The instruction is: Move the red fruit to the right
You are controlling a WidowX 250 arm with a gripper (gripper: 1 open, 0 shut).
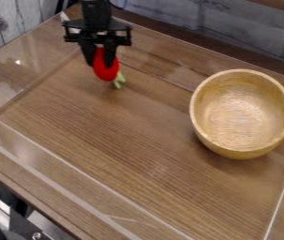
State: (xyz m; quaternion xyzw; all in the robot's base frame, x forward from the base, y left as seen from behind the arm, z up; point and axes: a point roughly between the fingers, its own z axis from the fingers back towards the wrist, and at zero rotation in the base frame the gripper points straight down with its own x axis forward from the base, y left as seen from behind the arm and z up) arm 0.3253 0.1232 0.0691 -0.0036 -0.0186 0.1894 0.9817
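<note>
The red fruit (103, 67) is at the back left of the wooden table, gripped between the black fingers of my gripper (101, 58). The arm comes down on it from above. The jaws stand narrow and pinch the fruit's upper part, and its red body hangs below them. Its green leafy top (116, 82) points down and to the right, close to the tabletop. I cannot tell whether the fruit still touches the table.
A large round wooden bowl (209, 90) stands empty on the right side. A clear plastic wall (7, 141) rims the table along the left, the front and the right. A grey plank wall runs behind.
</note>
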